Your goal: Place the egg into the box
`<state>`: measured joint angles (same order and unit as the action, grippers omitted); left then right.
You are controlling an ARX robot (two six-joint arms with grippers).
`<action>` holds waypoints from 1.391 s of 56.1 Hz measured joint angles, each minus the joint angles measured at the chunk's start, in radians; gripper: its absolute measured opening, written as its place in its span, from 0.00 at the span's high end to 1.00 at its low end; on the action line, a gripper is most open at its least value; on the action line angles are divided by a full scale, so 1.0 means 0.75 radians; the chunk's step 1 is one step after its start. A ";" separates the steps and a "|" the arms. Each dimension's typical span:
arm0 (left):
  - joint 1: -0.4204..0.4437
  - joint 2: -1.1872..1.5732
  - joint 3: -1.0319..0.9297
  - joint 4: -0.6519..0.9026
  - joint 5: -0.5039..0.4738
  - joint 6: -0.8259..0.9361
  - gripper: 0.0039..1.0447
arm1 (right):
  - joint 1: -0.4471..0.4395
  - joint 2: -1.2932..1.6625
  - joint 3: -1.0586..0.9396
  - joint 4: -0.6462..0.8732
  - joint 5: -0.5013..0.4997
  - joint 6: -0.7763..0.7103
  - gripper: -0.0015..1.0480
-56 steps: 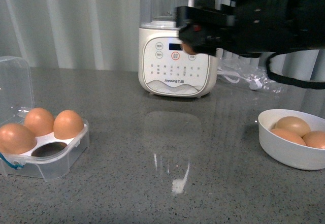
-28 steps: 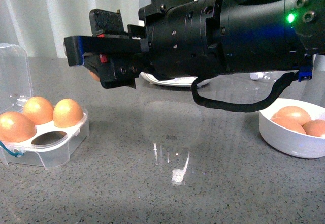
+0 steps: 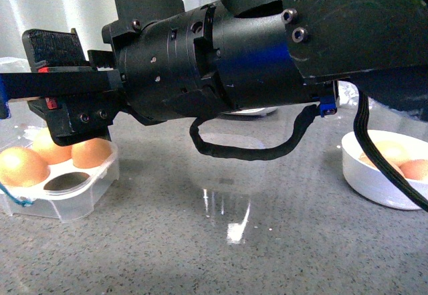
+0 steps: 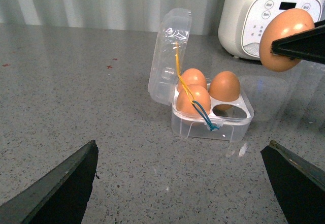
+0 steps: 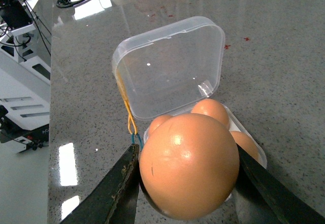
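My right gripper is shut on the egg, a smooth orange-brown one, and holds it in the air above the box. In the front view the egg is hidden behind the black gripper. The left wrist view shows the egg up beside the box. The box is clear plastic with its lid open. It holds three eggs and has one empty cup. A blue cord hangs at its front. My left gripper is open and empty, low over the counter, short of the box.
A white bowl with more eggs stands at the right of the grey counter. A white kitchen appliance stands behind the box. My right arm's black body and its cable fill most of the front view.
My right arm has swung further left and nearer the camera with the egg. Its gripper has come from the counter's middle to above the box.
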<state>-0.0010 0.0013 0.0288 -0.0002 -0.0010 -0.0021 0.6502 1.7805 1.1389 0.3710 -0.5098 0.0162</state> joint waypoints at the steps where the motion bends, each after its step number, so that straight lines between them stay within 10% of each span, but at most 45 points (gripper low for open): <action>1: 0.000 0.000 0.000 0.000 0.000 0.000 0.06 | 0.002 0.004 0.005 -0.005 0.000 -0.004 0.59; 70: 0.000 0.000 0.000 0.000 0.000 0.000 0.06 | 0.052 0.132 0.146 -0.237 0.026 -0.189 0.59; 78: 0.000 0.000 0.000 0.000 0.000 0.000 0.06 | 0.052 0.136 0.146 -0.238 0.025 -0.195 0.43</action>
<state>-0.0010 0.0013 0.0288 -0.0002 -0.0010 -0.0021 0.6891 1.8824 1.2484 0.1928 -0.4908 -0.1303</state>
